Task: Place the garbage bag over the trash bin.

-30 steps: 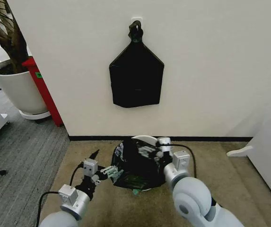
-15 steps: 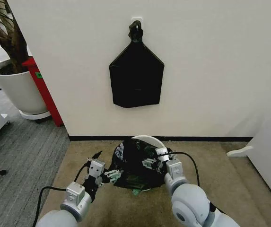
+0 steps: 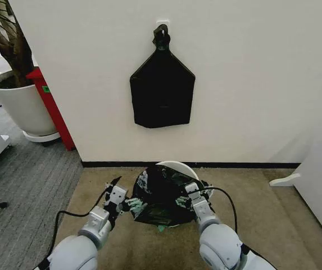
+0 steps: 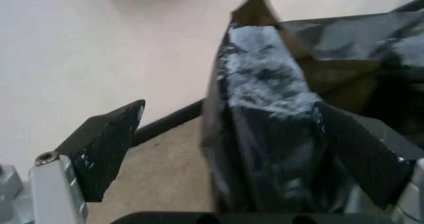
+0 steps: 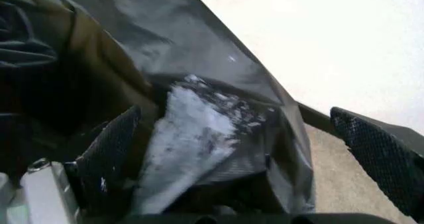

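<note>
Garbage bag: the thin, glossy black plastic garbage bag (image 3: 163, 194) is draped over the bin on the tan carpet, at the foot of the white wall; it covers most of the opening and hangs crinkled down the near side
Trash bin: the small round cream-white plastic trash bin (image 3: 176, 165) shows as a curved strip of rim at the far edge of the bag, nearest the wall
Left gripper: the left gripper (image 3: 126, 203) sits at the bag's left edge; in the left wrist view its fingers (image 4: 106, 144) stand spread, with a ridge of bag film (image 4: 265, 134) between them, lying against one finger and apart from the other
Right gripper: the right gripper (image 3: 187, 195) is at the bag's right side; in the right wrist view its fingers (image 5: 112, 149) are also parted wide, with a fold of the bag (image 5: 192, 134) bunched between them
Wall: a flat smooth black bundle with a knotted top (image 3: 162, 90) hangs from a hook above the bin
Left of scene: a large white plant pot (image 3: 20, 104) beside a red panel (image 3: 51, 107)
</note>
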### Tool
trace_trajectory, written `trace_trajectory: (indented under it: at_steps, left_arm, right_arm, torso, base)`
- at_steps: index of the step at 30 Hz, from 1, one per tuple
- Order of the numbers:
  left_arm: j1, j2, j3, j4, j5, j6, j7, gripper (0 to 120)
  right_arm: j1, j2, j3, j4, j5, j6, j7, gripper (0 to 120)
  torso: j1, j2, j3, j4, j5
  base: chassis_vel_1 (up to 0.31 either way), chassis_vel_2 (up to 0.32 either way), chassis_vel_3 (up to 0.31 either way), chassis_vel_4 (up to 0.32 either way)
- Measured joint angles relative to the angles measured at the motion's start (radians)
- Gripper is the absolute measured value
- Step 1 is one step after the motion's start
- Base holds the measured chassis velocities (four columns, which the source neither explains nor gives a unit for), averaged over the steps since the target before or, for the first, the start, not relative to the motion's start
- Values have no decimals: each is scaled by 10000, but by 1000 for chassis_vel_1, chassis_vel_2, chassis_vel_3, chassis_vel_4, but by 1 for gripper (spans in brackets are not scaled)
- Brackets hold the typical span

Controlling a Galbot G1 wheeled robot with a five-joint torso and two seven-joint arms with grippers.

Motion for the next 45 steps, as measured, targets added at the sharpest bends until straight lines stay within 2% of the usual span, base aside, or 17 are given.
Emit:
trace_trajectory:
  at_steps: [4, 12, 14, 19, 24, 32, 40, 45]
  left_arm:
    - [-246, 31, 542, -261, -20, 454, -65, 100]
    - [-111, 346, 390, -796, 31, 1134, -243, 100]
    - [-200, 354, 407, -731, 31, 1171, -243, 100]
    - [-1199, 162, 1129, 182, -79, 1226, -172, 100]
    - [-1699, 90, 1393, 732, -161, 1331, 115, 100]
    - [-2472, -144, 1894, 1020, -188, 1559, -34, 100]
    - [-2509, -171, 1539, 1166, 26, 1538, -349, 100]
    - [-1720, 10, 520, 987, 142, 1299, -389, 100]
  right_arm:
    - [52, 99, 127, -148, 6, 76, 13, 100]
    - [122, 252, 170, -263, 64, 273, 16, 100]
    - [139, 296, 141, -279, 74, 291, 14, 100]
    - [147, 400, 64, -338, 94, 315, 13, 100]
    - [126, 477, 49, -330, 183, 203, 62, 100]
    - [-15, 448, 180, -320, 261, 149, 151, 100]
    - [-273, 275, 666, -153, 318, 183, 196, 100]
    - [-551, 7, 1317, 260, 670, 270, 221, 100]
  torso:
    - [0, 0, 0, 0, 0]
    - [0, 0, 0, 1, 1]
    - [0, 0, -1, 2, 2]
    - [0, 0, 0, -2, 0]
    - [0, 0, 0, 1, 0]
    - [0, 0, 0, 0, 1]
    - [0, 0, 0, -1, 2]
    - [0, 0, -1, 0, 2]
  base:
    - [0, 0, 0, 0]
    - [0, 0, 0, 0]
    - [0, 0, 0, 0]
    - [0, 0, 0, 0]
    - [0, 0, 0, 0]
    - [0, 0, 0, 0]
    - [0, 0, 0, 0]
    - [0, 0, 0, 0]
